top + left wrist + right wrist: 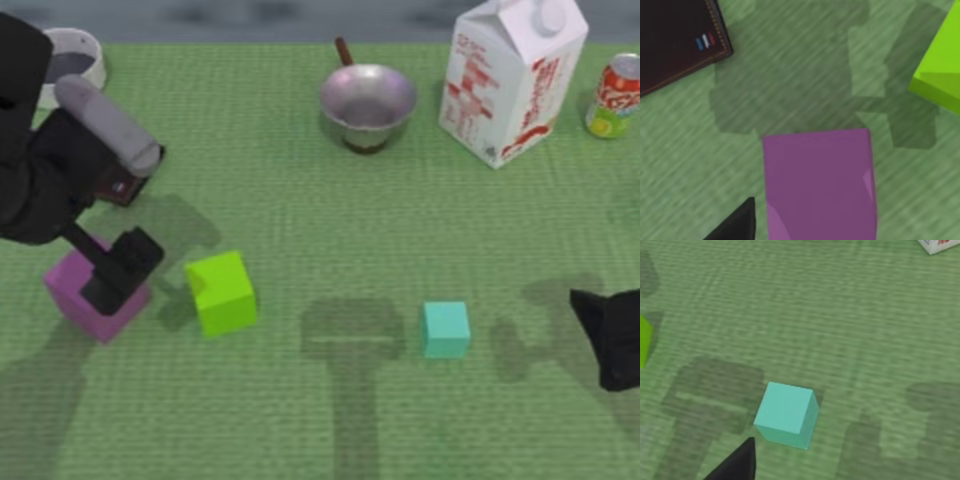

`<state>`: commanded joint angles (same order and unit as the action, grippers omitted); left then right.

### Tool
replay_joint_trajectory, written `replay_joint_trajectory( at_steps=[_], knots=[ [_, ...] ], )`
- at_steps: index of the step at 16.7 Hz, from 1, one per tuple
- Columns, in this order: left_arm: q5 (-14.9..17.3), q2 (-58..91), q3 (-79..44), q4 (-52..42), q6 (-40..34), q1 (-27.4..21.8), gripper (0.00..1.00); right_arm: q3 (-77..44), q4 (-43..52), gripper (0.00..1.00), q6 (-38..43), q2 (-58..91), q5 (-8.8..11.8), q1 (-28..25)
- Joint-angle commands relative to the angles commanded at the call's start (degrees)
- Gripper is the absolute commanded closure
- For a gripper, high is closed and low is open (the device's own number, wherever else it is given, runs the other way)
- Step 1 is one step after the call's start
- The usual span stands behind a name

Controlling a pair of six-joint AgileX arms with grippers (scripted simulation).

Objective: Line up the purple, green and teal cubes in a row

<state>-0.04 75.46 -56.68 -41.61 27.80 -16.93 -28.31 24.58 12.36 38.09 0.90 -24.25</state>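
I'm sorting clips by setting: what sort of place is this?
Probably a simulated tabletop test bench rather than a real kitchen: a green woven mat carries kitchen items, a steel saucepan, a white milk carton and a drink can, alongside plain purple, lime-green and teal cubes.

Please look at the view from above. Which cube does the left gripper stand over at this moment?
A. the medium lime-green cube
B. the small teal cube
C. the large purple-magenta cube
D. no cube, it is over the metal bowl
C. In the top view the left gripper sits directly over the large matte purple-magenta cube, while the medium lime-green cube and the small teal cube stand free to its right.
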Motion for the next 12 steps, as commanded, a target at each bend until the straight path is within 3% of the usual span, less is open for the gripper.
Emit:
replay_joint_trajectory(
  at_steps=[8, 12],
  knots=[
    [0.12, 33.70, -26.82, -18.69, 12.81, -7.87, 0.00, 24.24, -20.10, 0.00, -10.36, -31.93, -0.55, 18.42],
    [0.13, 40.03, -32.66, -22.07, 15.41, -9.46, 0.00, 28.16, -24.37, 0.00, -12.27, -37.80, -0.88, 23.42]
  ],
)
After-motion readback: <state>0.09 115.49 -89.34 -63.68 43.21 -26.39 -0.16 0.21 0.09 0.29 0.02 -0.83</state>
